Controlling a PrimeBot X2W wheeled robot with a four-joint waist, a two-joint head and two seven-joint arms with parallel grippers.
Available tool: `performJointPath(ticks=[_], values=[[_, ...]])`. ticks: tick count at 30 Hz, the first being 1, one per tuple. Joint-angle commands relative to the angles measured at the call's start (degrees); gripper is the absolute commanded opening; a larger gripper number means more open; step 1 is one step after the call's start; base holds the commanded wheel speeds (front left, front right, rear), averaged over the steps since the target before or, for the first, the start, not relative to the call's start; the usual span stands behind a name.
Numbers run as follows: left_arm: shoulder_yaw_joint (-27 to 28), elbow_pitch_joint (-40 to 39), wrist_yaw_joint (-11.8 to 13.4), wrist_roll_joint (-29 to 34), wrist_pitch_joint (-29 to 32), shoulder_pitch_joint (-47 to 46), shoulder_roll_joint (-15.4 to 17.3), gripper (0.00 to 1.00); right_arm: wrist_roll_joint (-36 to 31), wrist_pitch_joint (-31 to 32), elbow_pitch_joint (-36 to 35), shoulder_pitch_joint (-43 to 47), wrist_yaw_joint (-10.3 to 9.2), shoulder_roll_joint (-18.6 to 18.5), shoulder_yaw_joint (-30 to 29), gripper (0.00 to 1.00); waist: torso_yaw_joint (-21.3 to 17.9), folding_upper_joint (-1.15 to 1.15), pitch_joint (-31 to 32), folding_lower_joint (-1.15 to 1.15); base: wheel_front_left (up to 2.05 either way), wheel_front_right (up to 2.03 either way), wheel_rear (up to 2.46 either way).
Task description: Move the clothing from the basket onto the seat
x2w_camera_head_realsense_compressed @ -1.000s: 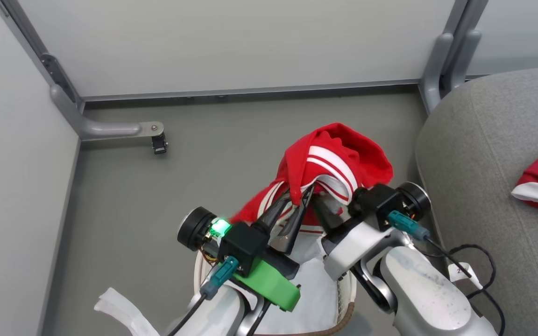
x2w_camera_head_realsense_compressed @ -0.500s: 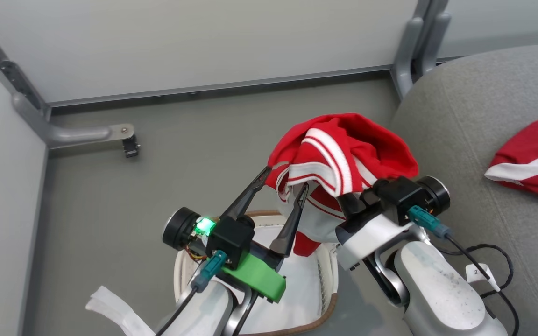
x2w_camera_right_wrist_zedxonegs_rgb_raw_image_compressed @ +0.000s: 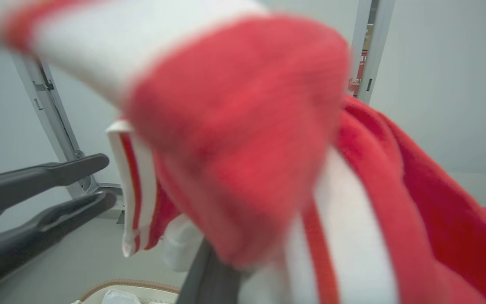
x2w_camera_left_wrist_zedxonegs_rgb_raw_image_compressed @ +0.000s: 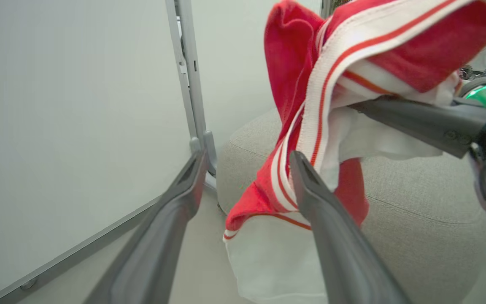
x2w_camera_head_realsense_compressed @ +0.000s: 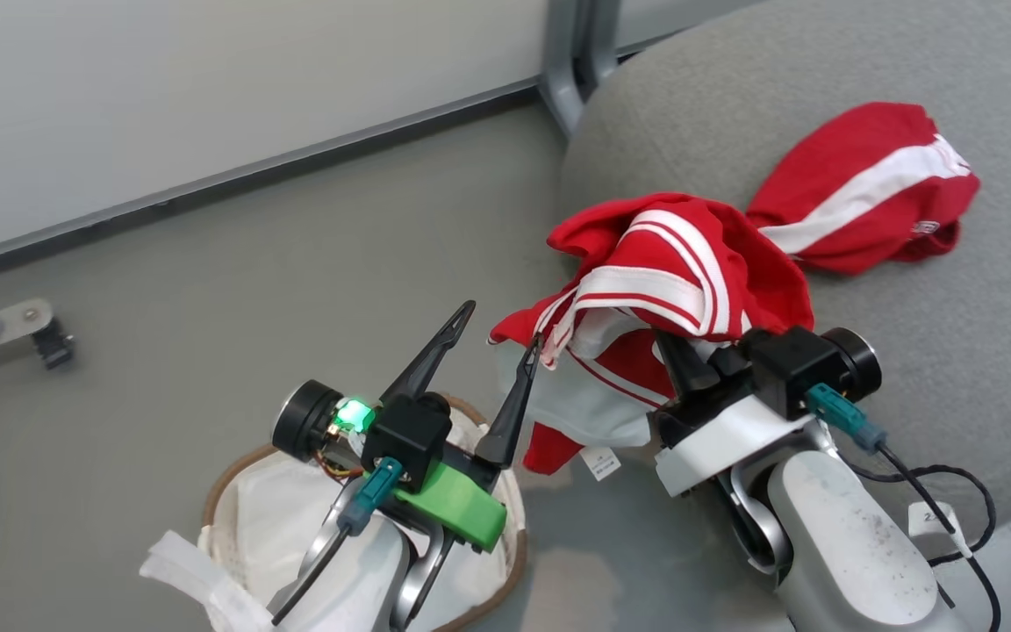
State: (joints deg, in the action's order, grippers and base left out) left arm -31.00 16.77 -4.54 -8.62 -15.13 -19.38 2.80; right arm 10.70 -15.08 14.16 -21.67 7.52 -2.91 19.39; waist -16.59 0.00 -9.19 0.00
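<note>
The clothing, red with white stripes, hangs bunched in the air over the near edge of the grey seat. My right gripper is shut on it from below, its fingertips buried in the folds. In the right wrist view the clothing drapes blurred over my fingers. My left gripper stands open just left of the cloth, above the basket. In the left wrist view my left gripper has open jaws, and its right finger brushes the hanging clothing.
A second red garment with a white stripe lies on the seat beyond the held one. A grey partition post stands at the seat's far corner, with white panels behind. A castor foot is at the left. A black cable trails by my right arm.
My left gripper opened and let go of the clothing, and my right gripper shut on it. The camera turned toward the seat, and the clothing now hangs at the seat's edge.
</note>
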Motion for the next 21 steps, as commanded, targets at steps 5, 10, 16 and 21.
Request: performJointPath(ticks=[5, 10, 16, 21], values=[[1.23, 0.60, -0.95, 1.56, -0.03, -0.43, 0.29, 1.00, 0.44, -0.12, -1.64, 1.32, -0.06, -0.09, -1.06, 0.00, -12.68, 0.00, -3.96, 0.00, 0.00, 0.00, 0.00], [0.66, 1.33, -1.79, 1.86, -0.03, -1.26, 0.31, 1.00, -1.05, -0.12, -3.29, 2.20, -0.06, -0.07, -4.11, 0.00, -13.98, 0.00, -5.31, 0.00, 0.00, 0.00, 0.00], [0.41, 1.74, -2.21, 1.89, -0.03, -1.48, 0.31, 1.00, -1.98, -0.12, -5.24, 0.33, -0.06, -0.98, -8.26, 0.00, -14.17, 0.00, -6.96, 0.00, 0.00, 0.00, 0.00], [0.72, 2.47, -2.39, 2.99, -0.03, -2.14, 0.71, 1.00, -2.22, -0.12, -5.65, -5.41, -0.06, -4.07, -10.51, 0.00, -14.11, 0.00, -9.55, 0.00, 0.00, 0.00, 0.00]])
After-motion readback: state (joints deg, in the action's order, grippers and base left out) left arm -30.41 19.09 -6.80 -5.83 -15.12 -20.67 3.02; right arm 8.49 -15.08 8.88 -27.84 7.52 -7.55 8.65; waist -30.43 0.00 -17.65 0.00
